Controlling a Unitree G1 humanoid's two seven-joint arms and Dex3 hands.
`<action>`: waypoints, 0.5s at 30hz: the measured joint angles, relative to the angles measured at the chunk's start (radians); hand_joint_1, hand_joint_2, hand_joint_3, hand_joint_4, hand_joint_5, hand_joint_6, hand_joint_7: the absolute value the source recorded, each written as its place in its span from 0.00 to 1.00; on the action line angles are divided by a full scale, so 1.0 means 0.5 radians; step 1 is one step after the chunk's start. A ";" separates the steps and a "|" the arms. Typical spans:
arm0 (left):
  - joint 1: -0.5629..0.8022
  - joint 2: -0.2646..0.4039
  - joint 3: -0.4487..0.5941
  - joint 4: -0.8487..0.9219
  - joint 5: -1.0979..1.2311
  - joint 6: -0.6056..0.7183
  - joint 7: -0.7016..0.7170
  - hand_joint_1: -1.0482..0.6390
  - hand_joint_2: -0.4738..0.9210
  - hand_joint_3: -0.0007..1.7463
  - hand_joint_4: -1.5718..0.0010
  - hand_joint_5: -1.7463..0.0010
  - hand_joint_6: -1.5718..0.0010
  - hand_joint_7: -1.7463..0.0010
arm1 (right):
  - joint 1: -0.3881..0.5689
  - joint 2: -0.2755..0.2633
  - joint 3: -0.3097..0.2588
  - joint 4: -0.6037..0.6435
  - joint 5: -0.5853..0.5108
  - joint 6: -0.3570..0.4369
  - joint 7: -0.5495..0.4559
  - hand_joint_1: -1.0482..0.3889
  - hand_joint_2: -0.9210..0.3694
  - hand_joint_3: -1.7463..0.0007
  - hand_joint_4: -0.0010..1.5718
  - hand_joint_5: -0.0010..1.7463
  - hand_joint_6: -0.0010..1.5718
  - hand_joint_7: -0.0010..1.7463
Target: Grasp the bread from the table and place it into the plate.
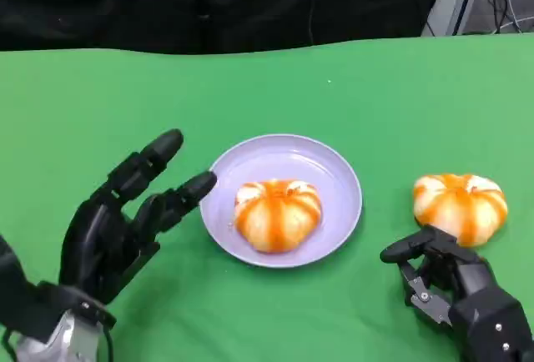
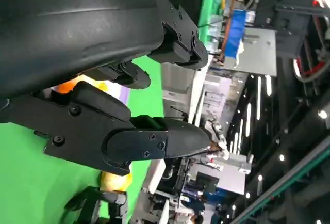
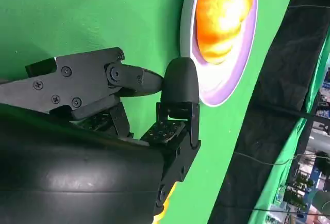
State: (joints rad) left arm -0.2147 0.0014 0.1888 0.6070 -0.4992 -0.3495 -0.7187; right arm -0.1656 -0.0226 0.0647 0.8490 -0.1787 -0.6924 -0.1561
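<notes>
I see one bread [image 1: 278,213] already in the lavender plate [image 1: 338,174]. A second bread [image 1: 460,203] lies on the green worktop [image 1: 267,87], just beyond my right hand [image 1: 442,274], whose fingers are curled and hold nothing. My left hand [image 1: 125,220] is spread and empty beside the plate.
</notes>
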 measured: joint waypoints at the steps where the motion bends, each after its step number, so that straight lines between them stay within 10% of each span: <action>1: 0.027 0.001 0.003 -0.023 0.001 0.002 0.000 0.26 1.00 0.26 0.60 0.99 0.74 0.99 | 0.000 -0.001 0.001 -0.004 -0.004 0.003 -0.002 0.52 0.00 0.76 0.45 1.00 0.48 0.67; 15: 0.313 0.013 0.031 -0.089 0.021 -0.044 -0.083 0.27 1.00 0.25 0.61 1.00 0.73 1.00 | 0.056 -0.039 -0.022 -0.095 0.014 0.041 0.087 0.53 0.00 0.77 0.44 1.00 0.48 0.66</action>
State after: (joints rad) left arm -0.0583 0.0081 0.2043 0.5624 -0.4885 -0.3714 -0.7604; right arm -0.1374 -0.0422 0.0537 0.8015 -0.1717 -0.6718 -0.1127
